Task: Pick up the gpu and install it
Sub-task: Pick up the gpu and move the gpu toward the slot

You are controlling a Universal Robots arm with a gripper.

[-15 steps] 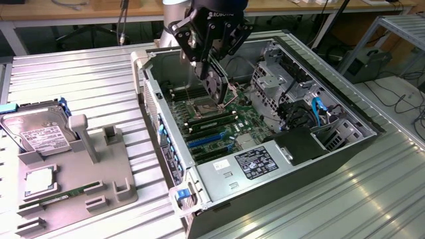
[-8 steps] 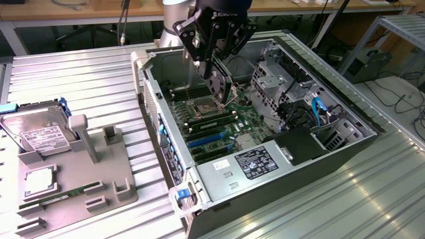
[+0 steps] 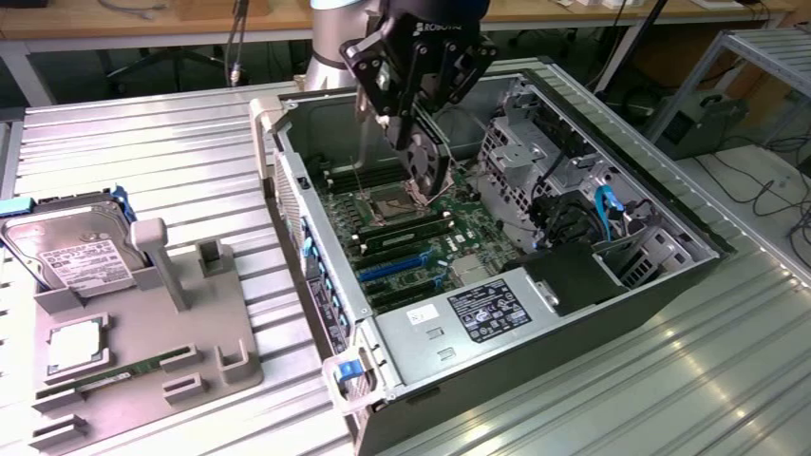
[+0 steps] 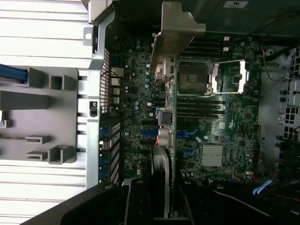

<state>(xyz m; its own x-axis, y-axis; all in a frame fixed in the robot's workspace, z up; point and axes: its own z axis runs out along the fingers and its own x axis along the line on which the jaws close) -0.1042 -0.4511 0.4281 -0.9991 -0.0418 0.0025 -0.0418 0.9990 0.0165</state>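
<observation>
On a ribbed metal counter, nearest the exterior view's left, a grey holder tray carries a silver hard drive and a narrow green RAM stick. Just beside it lies an open computer case, its boxy power supply at the near end. Farther in, the green motherboard shows blue expansion slots that look unfilled, and beyond them an open processor socket. Above that socket hangs the robot's claw, clamped on the gpu, which it holds on edge inside the case. By this showing the pick-up is done, while the install is not: the card looks to be in the air over the board, apart from the blue slots and not seated in any of them. The wrist view looks along the gpu from the claw: a thin, dark board seen edge-on, small components along its face, ending in a bent silver metal bracket at its far end.
</observation>
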